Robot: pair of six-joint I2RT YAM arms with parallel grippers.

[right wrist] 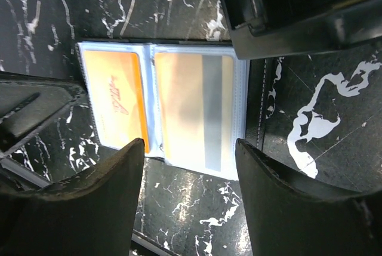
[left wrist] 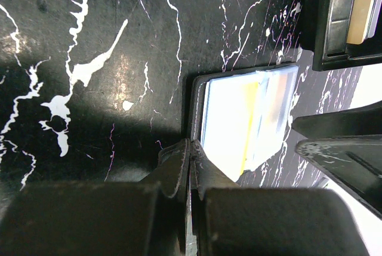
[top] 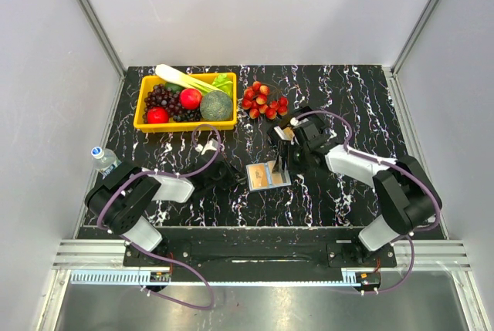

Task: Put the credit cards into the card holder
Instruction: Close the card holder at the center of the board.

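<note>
The card holder (top: 268,175) lies open on the black marble table, its light-blue sleeves facing up. Two orange-gold credit cards sit in those sleeves, one on the left (right wrist: 116,104) and one with a grey stripe on the right (right wrist: 194,110). My right gripper (right wrist: 190,145) hangs open just over the holder's near edge, and nothing is between its fingers. My left gripper (left wrist: 191,145) is shut on the black left edge of the card holder (left wrist: 239,119), which runs into the seam of its jaws.
A black open tray (right wrist: 286,23) with stacked cards stands just beyond the holder. Farther back are a yellow basket (top: 185,124) of fruit and vegetables and a pile of strawberries (top: 264,99). A water bottle (top: 104,159) stands by the left arm.
</note>
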